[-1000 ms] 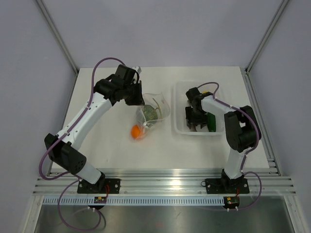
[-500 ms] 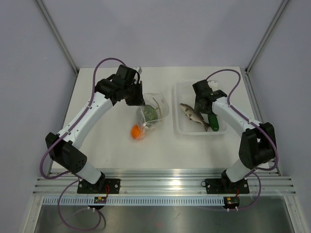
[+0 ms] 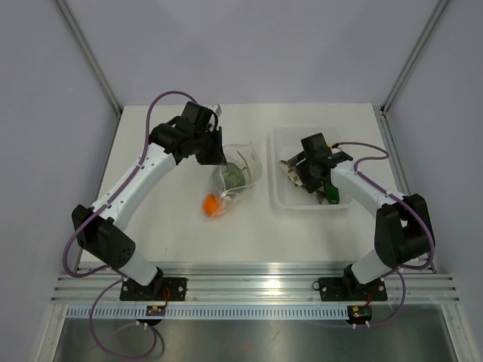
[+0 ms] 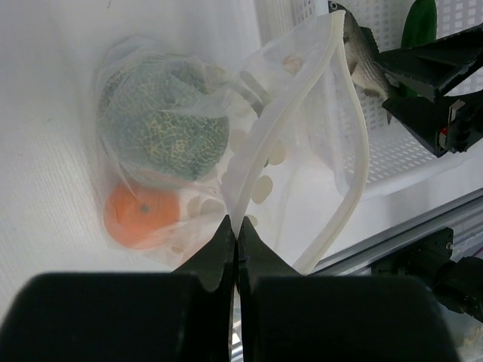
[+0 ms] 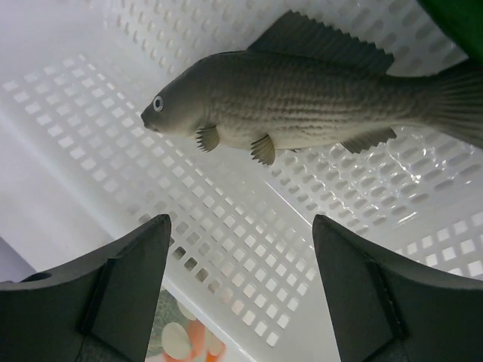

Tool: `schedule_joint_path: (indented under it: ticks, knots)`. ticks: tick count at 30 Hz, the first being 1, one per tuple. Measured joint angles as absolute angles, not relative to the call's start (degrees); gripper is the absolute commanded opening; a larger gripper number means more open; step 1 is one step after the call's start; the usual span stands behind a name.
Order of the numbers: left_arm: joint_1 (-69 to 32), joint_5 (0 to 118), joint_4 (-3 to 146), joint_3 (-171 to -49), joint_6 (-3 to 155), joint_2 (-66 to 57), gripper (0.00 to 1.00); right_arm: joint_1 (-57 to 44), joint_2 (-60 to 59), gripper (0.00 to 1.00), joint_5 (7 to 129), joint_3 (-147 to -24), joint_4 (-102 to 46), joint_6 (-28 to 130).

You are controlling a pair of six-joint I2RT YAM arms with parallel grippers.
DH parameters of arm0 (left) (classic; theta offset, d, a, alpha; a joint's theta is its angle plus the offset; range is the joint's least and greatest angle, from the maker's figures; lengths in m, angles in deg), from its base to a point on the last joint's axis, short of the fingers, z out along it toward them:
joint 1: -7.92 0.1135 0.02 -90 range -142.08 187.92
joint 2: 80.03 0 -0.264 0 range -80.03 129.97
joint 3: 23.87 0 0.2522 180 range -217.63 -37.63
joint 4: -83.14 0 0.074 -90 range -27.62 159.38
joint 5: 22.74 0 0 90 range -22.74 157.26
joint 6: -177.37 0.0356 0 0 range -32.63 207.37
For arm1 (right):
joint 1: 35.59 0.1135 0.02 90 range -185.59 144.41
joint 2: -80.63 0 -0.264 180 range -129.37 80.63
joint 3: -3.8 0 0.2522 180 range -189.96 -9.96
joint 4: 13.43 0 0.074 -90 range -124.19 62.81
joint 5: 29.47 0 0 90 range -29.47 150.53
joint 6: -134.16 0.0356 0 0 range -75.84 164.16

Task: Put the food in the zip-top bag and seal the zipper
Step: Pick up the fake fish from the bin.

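Black and pressed together, the left tool (image 4: pixel 233 232) pinches the rim of the bag (image 4: pixel 302 162) and holds it up off the desk (image 3: pixel 256 234). From that grip the whitish zipper (image 4: pixel 276 124) runs up and curves round, so the mouth stands open in a loop facing the tray (image 3: pixel 279 200). Deeper in the bag's wrinkled plastic lie the green ball (image 4: pixel 162 130) and, just beside it, the orange ball (image 4: pixel 140 216); seen from above, the bag rests left of the tray at mid-desk. The right tool (image 5: pixel 241 294) has its fingers wide apart and grips nothing. It hangs inside the perforated white tray, close over the fish (image 5: pixel 302 98), which lies on its side on the tray floor, head toward the bag. The cucumber (image 3: pixel 330 193) lies just beyond the fish's tail, by the tray's right wall.
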State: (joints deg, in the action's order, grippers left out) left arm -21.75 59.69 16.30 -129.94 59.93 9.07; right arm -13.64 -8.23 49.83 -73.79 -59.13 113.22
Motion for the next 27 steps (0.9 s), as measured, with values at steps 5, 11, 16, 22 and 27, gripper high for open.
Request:
schedule_joint_path:
  ticks: [5, 11, 16, 22, 27]
  knots:
    - [-21.75, 59.69, 16.65, -128.5, 60.19, 8.94, 0.0, -13.75, -9.92, 0.86, 50.09, -69.75, -56.93, 128.34]
    - [-21.75, 59.69, 16.76, -127.16, 60.7, 8.09, 0.0, -13.9, -12.85, 0.88, 50.09, -65.46, -54.59, 139.79]
    - [-21.75, 59.71, 16.76, -126.81, 61.22, 7.28, 0.0, -13.97, -13.3, 0.88, 48.84, -64.59, -52.93, 145.19]
    - [-21.75, 59.71, 16.76, -126.36, 61.9, 6.95, 0.0, -14.36, -13.24, 0.89, 47.29, -63.32, -49.28, 147.99]
    - [-21.75, 59.71, 16.76, -126.09, 62.07, 6.88, 0.0, -14.84, -13.13, 0.89, 46.46, -62.07, -47.88, 149.06]
